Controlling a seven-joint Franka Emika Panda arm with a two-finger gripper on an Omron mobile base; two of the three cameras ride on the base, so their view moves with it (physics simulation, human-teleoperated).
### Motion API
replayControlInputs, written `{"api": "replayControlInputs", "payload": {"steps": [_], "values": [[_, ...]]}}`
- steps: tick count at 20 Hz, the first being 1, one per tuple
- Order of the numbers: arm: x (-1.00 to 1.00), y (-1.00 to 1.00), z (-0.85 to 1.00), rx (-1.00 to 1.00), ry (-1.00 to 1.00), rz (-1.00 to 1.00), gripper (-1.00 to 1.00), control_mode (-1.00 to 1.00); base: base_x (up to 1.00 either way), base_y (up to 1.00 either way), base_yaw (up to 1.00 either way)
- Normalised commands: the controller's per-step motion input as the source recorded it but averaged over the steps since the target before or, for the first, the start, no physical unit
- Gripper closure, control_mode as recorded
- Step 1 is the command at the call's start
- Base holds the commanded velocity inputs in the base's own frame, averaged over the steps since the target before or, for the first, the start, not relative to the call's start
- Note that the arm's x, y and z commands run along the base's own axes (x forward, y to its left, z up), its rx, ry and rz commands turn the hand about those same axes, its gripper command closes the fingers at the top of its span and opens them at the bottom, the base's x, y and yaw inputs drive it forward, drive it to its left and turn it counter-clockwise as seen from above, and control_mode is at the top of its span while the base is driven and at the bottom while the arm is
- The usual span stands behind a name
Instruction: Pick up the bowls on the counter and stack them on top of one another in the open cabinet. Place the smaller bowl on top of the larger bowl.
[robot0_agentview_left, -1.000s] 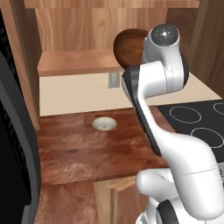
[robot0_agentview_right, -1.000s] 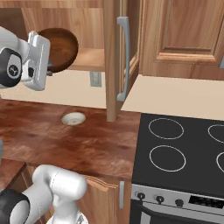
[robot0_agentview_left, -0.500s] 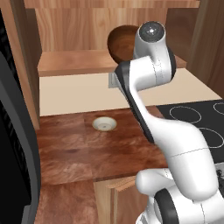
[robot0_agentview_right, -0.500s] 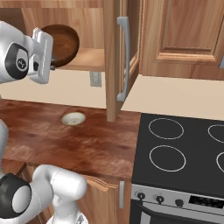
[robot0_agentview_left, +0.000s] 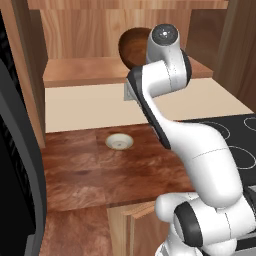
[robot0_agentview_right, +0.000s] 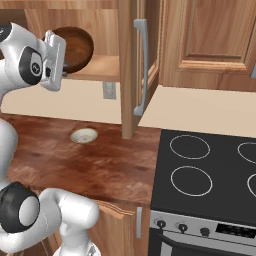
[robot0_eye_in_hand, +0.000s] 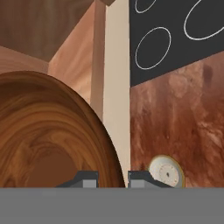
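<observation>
Large dark brown wooden bowl (robot0_agentview_left: 134, 46) held up at the open cabinet (robot0_agentview_left: 90, 70), tilted on edge above the light shelf board, near the shelf's middle in the left base view. Gripper (robot0_eye_in_hand: 113, 178) clamped on the bowl's rim, one finger tip either side of the wall in the hand view; glossy grained interior (robot0_eye_in_hand: 48, 144) turned to the hand camera. In the right base view, same bowl (robot0_agentview_right: 75, 47) just behind the hand, before the cabinet's back panel. Small shallow cream-white bowl (robot0_agentview_left: 119, 142) upright on the reddish-brown counter (robot0_agentview_left: 90, 175), near its back edge below the shelf; seen also at (robot0_agentview_right: 83, 135) and (robot0_eye_in_hand: 165, 172). Black stovetop (robot0_agentview_right: 210, 170) adjoining the counter's right edge.
</observation>
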Motion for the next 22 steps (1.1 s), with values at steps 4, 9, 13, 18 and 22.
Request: {"api": "replayControlInputs", "payload": {"steps": [4,9,13,18,22], "values": [[0.38,0.09,0.00,0.03,0.00,0.00,1.00,-1.00,0.00,0.00,0.00],[0.28,0.08,-0.03,0.01,0.00,0.00,1.00,-1.00,0.00,0.00,0.00],[0.21,0.03,-0.10,0.01,-0.02,0.00,1.00,-1.00,0.00,0.00,0.00],[0.21,0.02,-0.11,0.01,-0.02,0.00,1.00,-1.00,0.00,0.00,0.00],[0.22,0.02,-0.09,0.02,-0.03,0.00,1.00,-1.00,0.00,0.00,0.00]]}}
